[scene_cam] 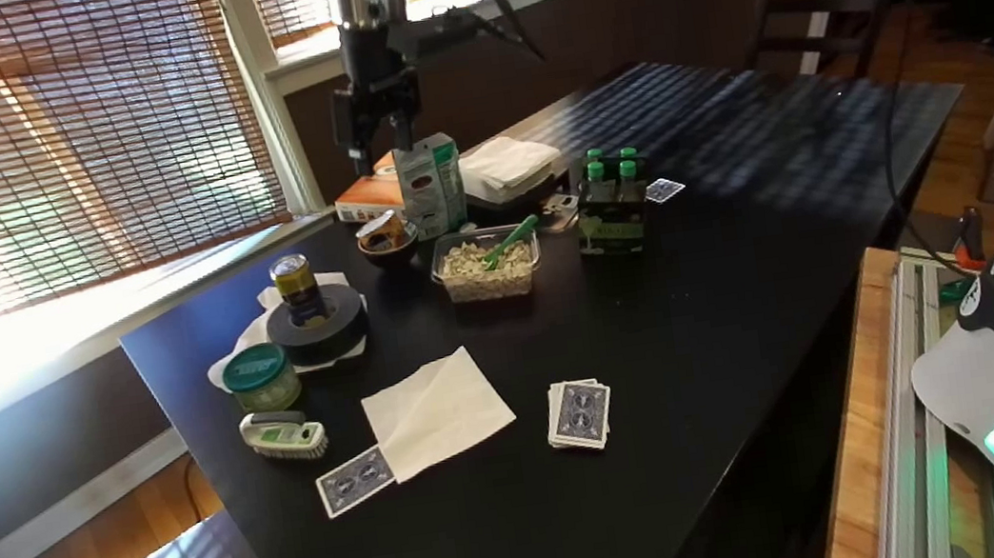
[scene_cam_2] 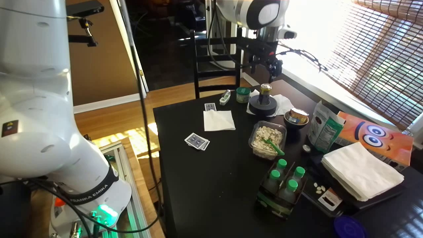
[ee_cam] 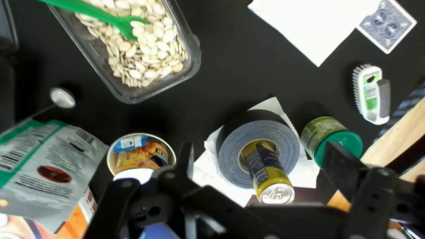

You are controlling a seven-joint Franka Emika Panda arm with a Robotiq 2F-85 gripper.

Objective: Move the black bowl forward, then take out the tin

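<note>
Two fingers (ee_cam: pixel 338 162) of the gripper (ee_cam: pixel 259 149) stand wide apart, pinching nothing; beyond them, the tin (ee_cam: pixel 141 158) sits in the black bowl (scene_cam_2: pixel 294 126), poking above its rim, and looks stiff, smooth and perhaps weighty, best taken by its upper sides. The bowl, on the table (scene_cam_2: pixel 211 178) just beside the silver pouch (scene_cam_2: pixel 324 127), is probably rigid and apt to slide, so its rim on the side away from the pouch seems the safer hold.

I see my glossy white Panda arm (scene_cam_2: pixel 39 105): black FRANKA EMIKA band (scene_cam_2: pixel 96 189), green light (scene_cam_2: pixel 108 210), black cable (scene_cam_2: pixel 141 92), screw-studded black gripper (ee_cam: pixel 261 154).
</note>
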